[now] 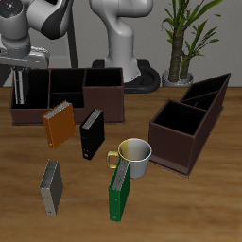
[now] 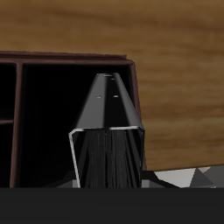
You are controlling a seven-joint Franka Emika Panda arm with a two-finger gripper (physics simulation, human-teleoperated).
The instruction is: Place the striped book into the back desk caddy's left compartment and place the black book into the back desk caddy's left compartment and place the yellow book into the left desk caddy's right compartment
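Note:
My gripper (image 1: 21, 74) is shut on the striped book (image 1: 19, 92), which hangs upright with its lower part inside an end compartment of the back desk caddy (image 1: 68, 113). In the wrist view the striped book (image 2: 108, 131) fills the middle, with the caddy's dark compartment (image 2: 52, 114) beneath it. The black book (image 1: 91, 135) stands on the table in front of that caddy. The yellow book (image 1: 59, 124) stands beside the black one. The left desk caddy (image 1: 184, 142) stands apart from them, angled, and looks empty.
A white and yellow mug (image 1: 135, 156) stands near the table's middle. A green book (image 1: 119, 192) leans just in front of it. A grey book (image 1: 50, 186) stands near the front edge. A potted plant (image 1: 184, 43) is at the back.

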